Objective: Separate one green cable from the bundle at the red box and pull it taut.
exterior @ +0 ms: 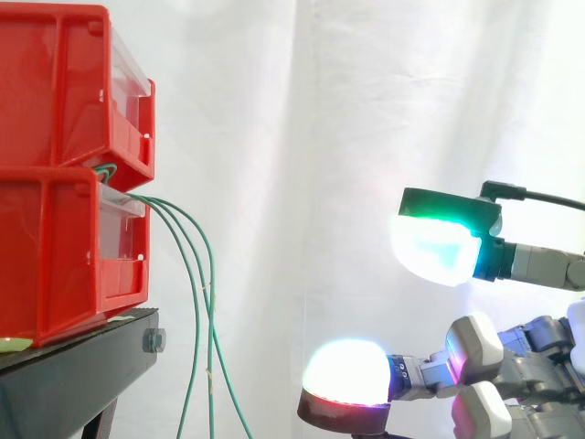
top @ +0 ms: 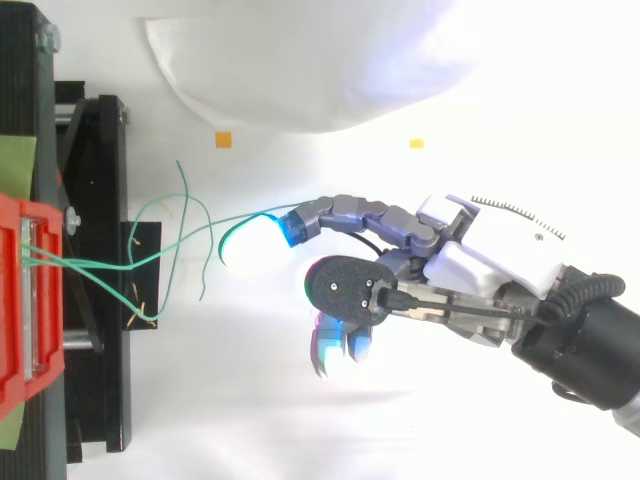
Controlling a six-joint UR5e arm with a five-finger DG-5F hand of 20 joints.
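Green cables [exterior: 211,293] droop from between the stacked red bins [exterior: 64,238], thin, limp and light, so I would pinch one just below the bins, while the hand [top: 470,260] hangs spread and empty, well apart.

From the red box [top: 12,300] on the black stand [top: 100,400] at the left, green cables [top: 100,266] are seen fanned out rightward, one being run up to a cyan-glowing fingertip [top: 292,228] of the hand [top: 470,250], whose fingers are held loosely extended, contact not being discernible.
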